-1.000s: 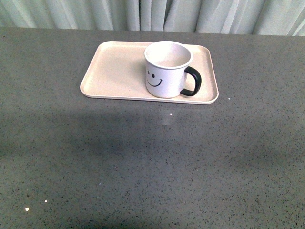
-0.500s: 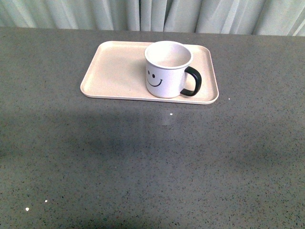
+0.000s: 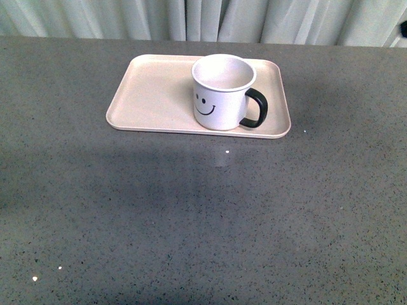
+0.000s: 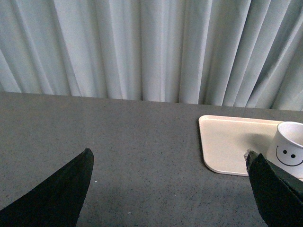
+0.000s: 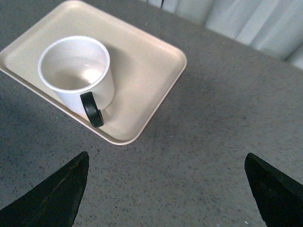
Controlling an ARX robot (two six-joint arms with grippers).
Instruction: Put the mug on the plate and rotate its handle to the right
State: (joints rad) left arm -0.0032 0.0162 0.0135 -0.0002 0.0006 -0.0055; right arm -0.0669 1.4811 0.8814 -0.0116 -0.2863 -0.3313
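Observation:
The white mug [image 3: 221, 92] with a black smiley face stands upright on the right part of the pale pink plate [image 3: 152, 95]. Its black handle [image 3: 255, 108] points to the right. Only the tip of a gripper shows in the front view, at the top right edge. In the left wrist view my left gripper [image 4: 170, 189] is open and empty over bare table, with the plate [image 4: 227, 146] and the mug [image 4: 289, 149] off to one side. In the right wrist view my right gripper [image 5: 165, 189] is open and empty over bare table, apart from the mug [image 5: 78, 71], its handle [image 5: 92, 109] and the plate [image 5: 151, 75].
The grey speckled table [image 3: 203, 216] spreads in front of the plate. Pale curtains [image 3: 203, 19] hang along its far edge.
The mug and plate stay where they were; the front view has shifted by only a pixel or two.

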